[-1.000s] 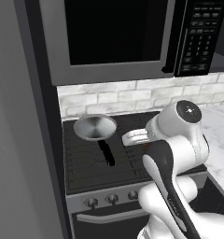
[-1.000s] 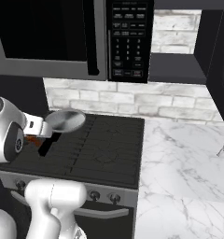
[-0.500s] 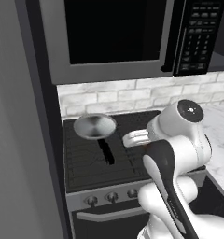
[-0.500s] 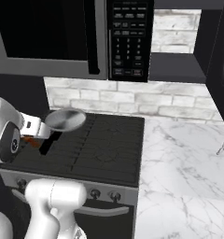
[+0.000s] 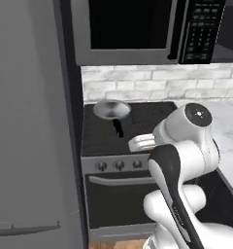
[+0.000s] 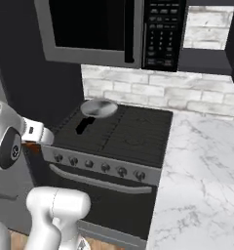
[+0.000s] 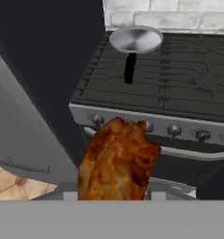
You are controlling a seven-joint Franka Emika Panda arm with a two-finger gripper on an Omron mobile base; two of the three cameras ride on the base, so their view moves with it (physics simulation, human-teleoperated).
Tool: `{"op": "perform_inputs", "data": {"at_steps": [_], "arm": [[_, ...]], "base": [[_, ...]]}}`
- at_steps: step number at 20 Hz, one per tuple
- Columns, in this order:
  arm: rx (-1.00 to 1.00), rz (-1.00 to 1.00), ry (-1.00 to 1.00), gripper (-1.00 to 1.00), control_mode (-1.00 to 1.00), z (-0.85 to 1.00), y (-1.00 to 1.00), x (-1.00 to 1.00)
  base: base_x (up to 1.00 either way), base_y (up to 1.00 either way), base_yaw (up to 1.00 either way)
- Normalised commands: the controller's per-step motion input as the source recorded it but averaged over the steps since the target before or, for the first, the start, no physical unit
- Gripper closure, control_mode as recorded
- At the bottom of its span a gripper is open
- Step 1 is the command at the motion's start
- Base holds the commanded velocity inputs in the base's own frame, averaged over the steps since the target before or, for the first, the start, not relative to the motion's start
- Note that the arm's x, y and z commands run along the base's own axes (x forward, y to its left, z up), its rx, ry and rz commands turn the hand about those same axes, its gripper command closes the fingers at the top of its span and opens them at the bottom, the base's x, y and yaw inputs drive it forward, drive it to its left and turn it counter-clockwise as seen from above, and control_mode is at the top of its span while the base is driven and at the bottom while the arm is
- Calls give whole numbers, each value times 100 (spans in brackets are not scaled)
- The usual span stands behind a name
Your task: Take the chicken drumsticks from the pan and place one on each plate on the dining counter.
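Black stove (image 5: 138, 127) dead ahead, dark grates across the top, a row of round knobs (image 6: 105, 167) along its grey front panel and a long oven handle (image 7: 179, 151) below. On the back left burner, the pan (image 5: 111, 109), light grey and shallow, black handle pointing toward the front edge; same pan (image 6: 99, 107) from the right side and again (image 7: 136, 38) from the hand. Looks bare inside from the hand view. Above it, a dark microwave (image 5: 152, 29) with a keypad on its right. White brick backsplash (image 6: 153, 90) behind the burners. Right of the stove, a white marble tabletop (image 6: 202, 171) with grey veins. Left of the stove, a tall grey fridge side (image 5: 31, 121). A patch of tan tile floor (image 7: 16, 184) low in the hand view.

One drumstick (image 7: 117, 163) large and close in the hand view, orange-brown, out in front of the oven and well apart from the pan. Claw clenched on that drumstick, fingertips showing on either side of the meat.
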Motion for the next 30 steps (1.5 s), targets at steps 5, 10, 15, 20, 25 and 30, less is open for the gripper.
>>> {"op": "perform_inputs", "data": {"at_steps": [5,10,15,20,25,30], "arm": [[0,0,0,100,100,0,0,0],[0,0,0,100,100,0,0,0],[0,0,0,100,100,0,0,0],[0,0,0,100,100,0,0,0],[0,0,0,100,100,0,0,0],[0,0,0,100,100,0,0,0]], "base": [[-30,0,100],[-9,0,100],[-8,0,100],[-2,0,100],[54,0,89],[98,0,55]]}}
